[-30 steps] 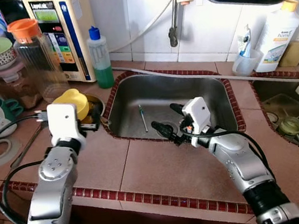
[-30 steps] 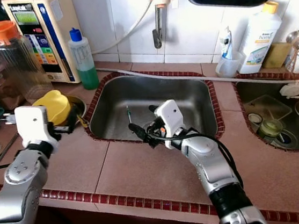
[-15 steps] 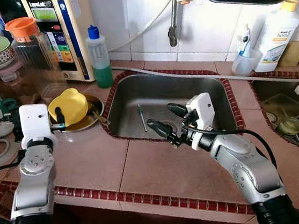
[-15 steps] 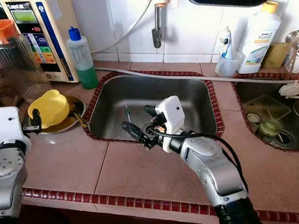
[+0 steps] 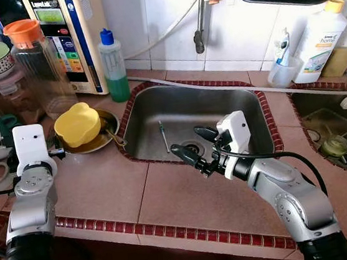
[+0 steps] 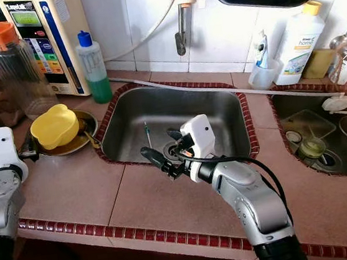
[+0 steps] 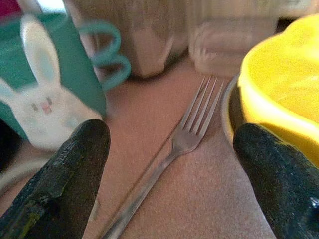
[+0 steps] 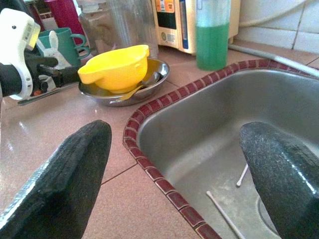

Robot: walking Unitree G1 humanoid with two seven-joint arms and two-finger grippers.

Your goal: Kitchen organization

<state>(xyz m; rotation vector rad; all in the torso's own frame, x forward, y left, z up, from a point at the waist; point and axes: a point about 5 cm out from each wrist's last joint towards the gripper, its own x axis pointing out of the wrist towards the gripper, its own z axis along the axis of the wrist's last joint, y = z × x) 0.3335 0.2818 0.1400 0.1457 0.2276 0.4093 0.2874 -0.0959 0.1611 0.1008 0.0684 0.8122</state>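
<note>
- One yellow bowl (image 5: 77, 123)
- One metal dish (image 5: 99, 141) under it
- One fork (image 7: 164, 159)
- Two sinks (image 5: 152, 107)
- One green soap bottle (image 5: 114, 66)
- One white bottle (image 5: 321, 41)
- One green bunny cup (image 7: 45, 99)
- One jar with an orange lid (image 5: 40, 63)
- Two robot grippers (image 5: 193, 148)

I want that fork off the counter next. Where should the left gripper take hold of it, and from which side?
Grip the fork at the neck just behind the tines, coming in low from the handle end. It lies flat on the tile, so the left gripper, already open astride it, can likely close its fingers across the narrow handle.
</note>
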